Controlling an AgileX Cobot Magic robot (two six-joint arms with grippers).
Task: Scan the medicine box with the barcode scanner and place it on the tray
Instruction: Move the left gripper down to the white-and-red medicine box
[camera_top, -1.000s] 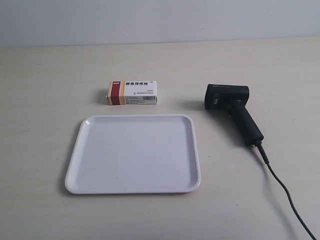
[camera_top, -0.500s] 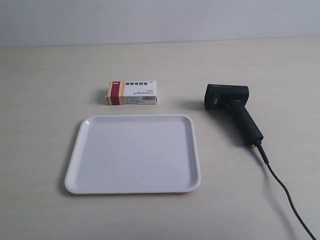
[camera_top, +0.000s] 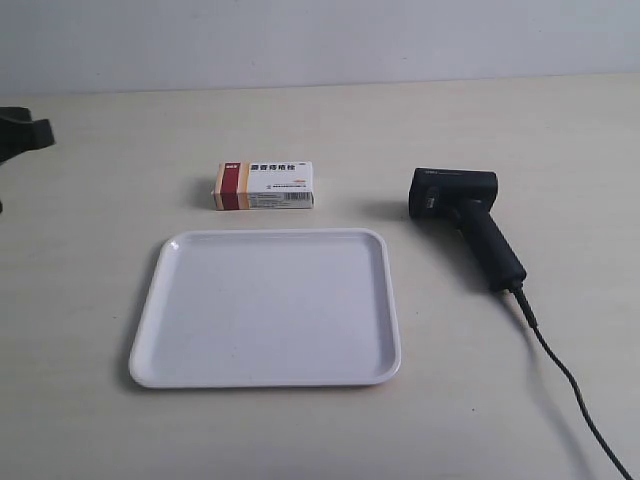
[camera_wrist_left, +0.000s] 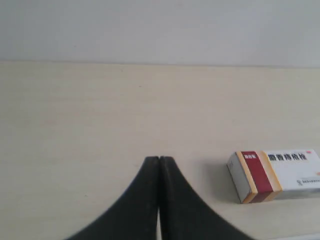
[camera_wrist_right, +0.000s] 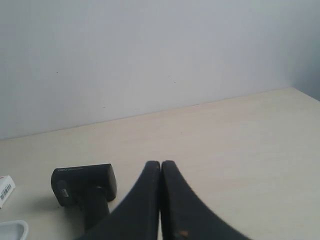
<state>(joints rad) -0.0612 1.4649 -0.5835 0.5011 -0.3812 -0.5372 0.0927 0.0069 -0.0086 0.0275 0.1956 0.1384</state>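
Beige tabletop, white red-banded medicine box (camera_top: 265, 186) flat.

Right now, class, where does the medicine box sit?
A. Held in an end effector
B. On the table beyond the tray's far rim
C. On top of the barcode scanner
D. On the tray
B: the medicine box lies flat on the table, apart from the tray, which holds nothing, and well clear of the barcode scanner.
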